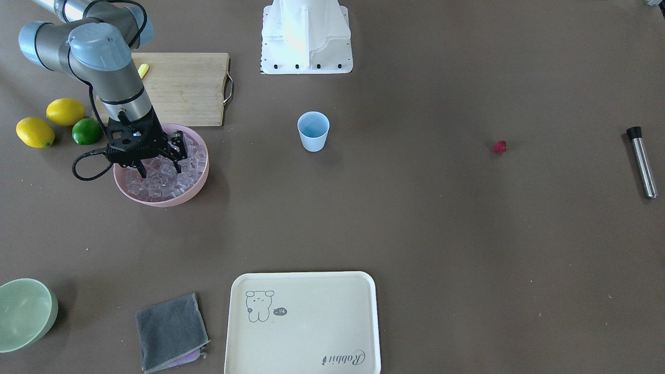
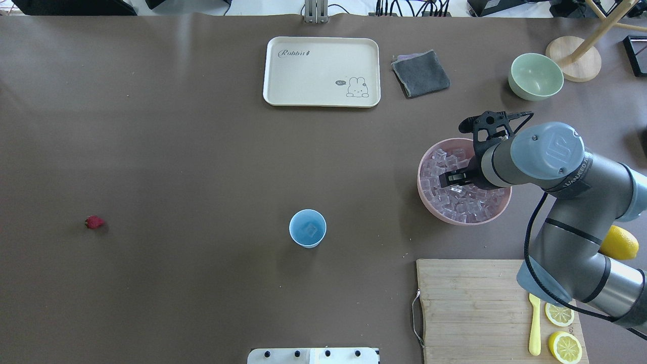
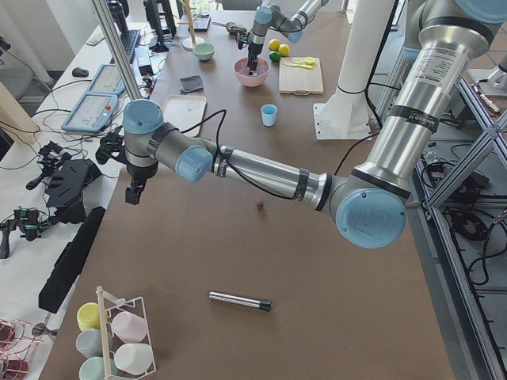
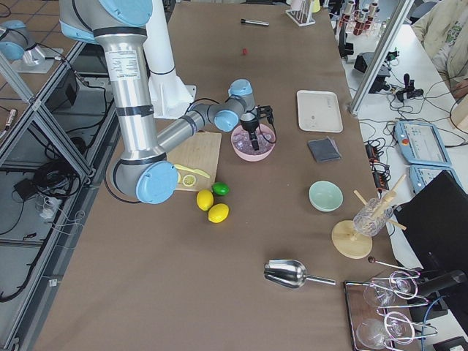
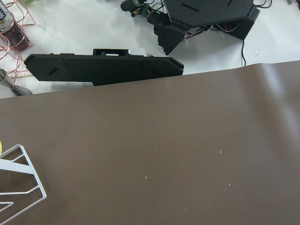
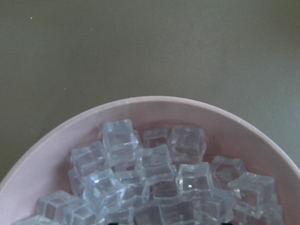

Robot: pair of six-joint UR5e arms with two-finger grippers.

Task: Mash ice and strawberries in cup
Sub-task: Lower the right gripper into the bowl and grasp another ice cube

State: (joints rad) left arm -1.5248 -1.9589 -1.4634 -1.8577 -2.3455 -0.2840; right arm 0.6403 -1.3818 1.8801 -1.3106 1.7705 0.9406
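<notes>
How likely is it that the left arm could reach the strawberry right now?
Probably yes: the strawberry lies alone on open table near the left arm, with nothing blocking it.

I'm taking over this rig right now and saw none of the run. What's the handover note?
Right gripper: open, lowered into the ice in the pink bowl; no cube clearly gripped.
Left gripper: near the table's left end; cannot tell if it is open or shut.
Cup: upright mid-table, seems to hold one cube.
Strawberry: lying alone on the table, left side.
Metal rod: lying near the left end.
Done: apparently one cube in.
Left: more ice, strawberry into cup, mash.
</notes>
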